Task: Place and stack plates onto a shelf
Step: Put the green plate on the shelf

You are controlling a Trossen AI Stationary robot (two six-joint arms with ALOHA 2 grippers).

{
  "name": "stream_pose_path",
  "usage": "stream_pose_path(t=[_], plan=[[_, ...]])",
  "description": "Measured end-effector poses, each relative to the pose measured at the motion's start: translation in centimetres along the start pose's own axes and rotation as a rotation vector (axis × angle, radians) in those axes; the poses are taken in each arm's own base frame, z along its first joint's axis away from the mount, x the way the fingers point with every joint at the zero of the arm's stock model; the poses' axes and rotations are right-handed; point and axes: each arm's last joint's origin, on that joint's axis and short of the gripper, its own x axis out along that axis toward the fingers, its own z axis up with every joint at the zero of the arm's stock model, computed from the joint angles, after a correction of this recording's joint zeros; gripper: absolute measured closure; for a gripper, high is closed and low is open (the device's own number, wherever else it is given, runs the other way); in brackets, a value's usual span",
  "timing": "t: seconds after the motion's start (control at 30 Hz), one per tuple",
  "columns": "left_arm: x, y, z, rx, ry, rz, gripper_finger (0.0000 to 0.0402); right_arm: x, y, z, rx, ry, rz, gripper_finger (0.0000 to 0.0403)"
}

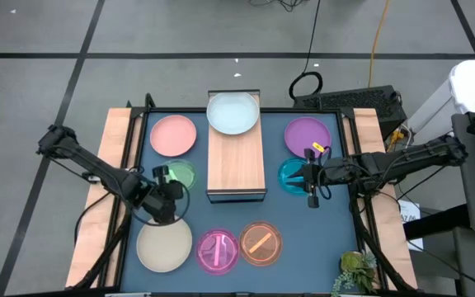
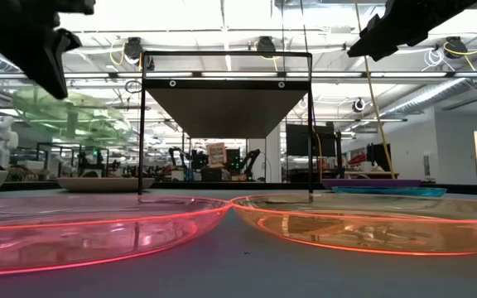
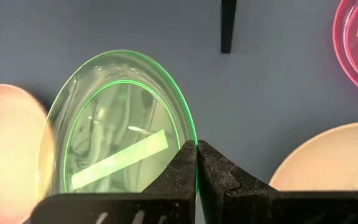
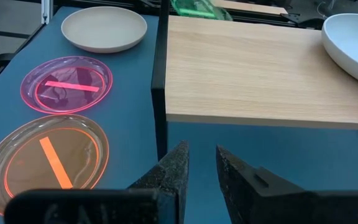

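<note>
My left gripper (image 1: 165,186) is shut on the translucent green plate (image 1: 180,175), which is lifted left of the shelf (image 1: 237,161); the low view shows the plate up in the air (image 2: 69,116). The pale blue-white plate (image 1: 232,113) rests on the shelf's far end. My right gripper (image 1: 310,180) is open and empty above the teal plate (image 1: 289,176), right of the shelf. The salmon (image 1: 173,135), purple (image 1: 308,134), cream (image 1: 164,245), magenta (image 1: 218,250) and orange (image 1: 260,243) plates lie on the table. My left gripper pinches the green plate's rim (image 3: 193,138) between its two fingers, one on the plate's inner face and one on its outer face. The plate is lifted clear of the table and tilted (image 2: 98,124), reaching away from the fingers toward the salmon plate.
Wooden side boards (image 1: 114,157) run along the table's left and right edges. A small green plant (image 1: 355,272) stands at the near right corner. The shelf stands on thin black legs (image 2: 142,124), and its top near end (image 4: 247,68) is bare wood.
</note>
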Motion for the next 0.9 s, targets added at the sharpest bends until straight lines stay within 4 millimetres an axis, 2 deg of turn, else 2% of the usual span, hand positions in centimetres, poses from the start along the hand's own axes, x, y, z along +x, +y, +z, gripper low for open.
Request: stream_pose_path(t=[0.2, 0.37, 0.67, 0.9], plan=[[-1.7, 0.7, 0.5, 0.017, 0.014, 0.052, 0.0398, 0.0, 0.0, 0.0, -0.001, 0.003, 0.0, 0.0337], [-2.9, 0.9, 1.4, 0.1, -0.04, 0.073, 0.0398, 0.0, 0.0, 0.0, -0.001, 0.003, 0.0, 0.0337], [-5.1, 1.6, 3.3, 0.3, -0.158, 0.169, 0.0398, 0.0, 0.0, 0.0, -0.001, 0.003, 0.0, 0.0337], [-5.2, 2.1, 5.4, 0.515, -0.254, 0.146, 0.0398, 0.0, 0.0, 0.0, -0.001, 0.003, 0.0, 0.0337]])
